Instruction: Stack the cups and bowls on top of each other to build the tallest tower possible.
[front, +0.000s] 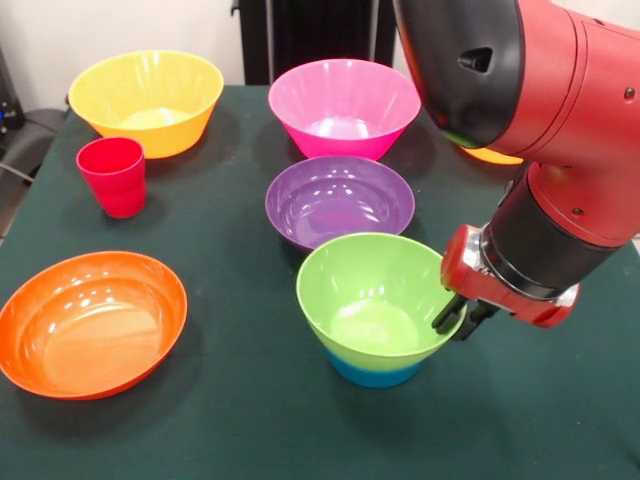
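On the dark green table (240, 420), near its front edge, stands the tower (375, 320): a lime green bowl (372, 300) sitting upright in a small blue bowl (372, 374), of which only the lower band shows beneath the green wall. The gripper (458, 318) hangs at the green bowl's right rim, its dark fingers (447, 312) pointing down and left. One finger lies against the inside of the rim and the other seems to sit just outside it, so the jaws look closed on the bowl's wall, though the angle leaves this less than certain. Above them come the red wrist block and the black and red arm (560, 110), which fills the upper right corner.

Just behind the tower sits the wide purple bowl (339, 200), empty and upright, its near rim close to the green bowl's far rim. Behind that, the large pink bowl (343, 106) stands near the table's far edge. The large yellow-orange bowl (146, 101) is at the far left corner, and the red cup (112, 175) stands upright just in front of it. The wide orange bowl (90, 322) rests at the near left, well apart from the tower. A sliver of another yellow-orange bowl (492, 156) shows under the arm at the right.

No brand, label or writing can be read on any item.
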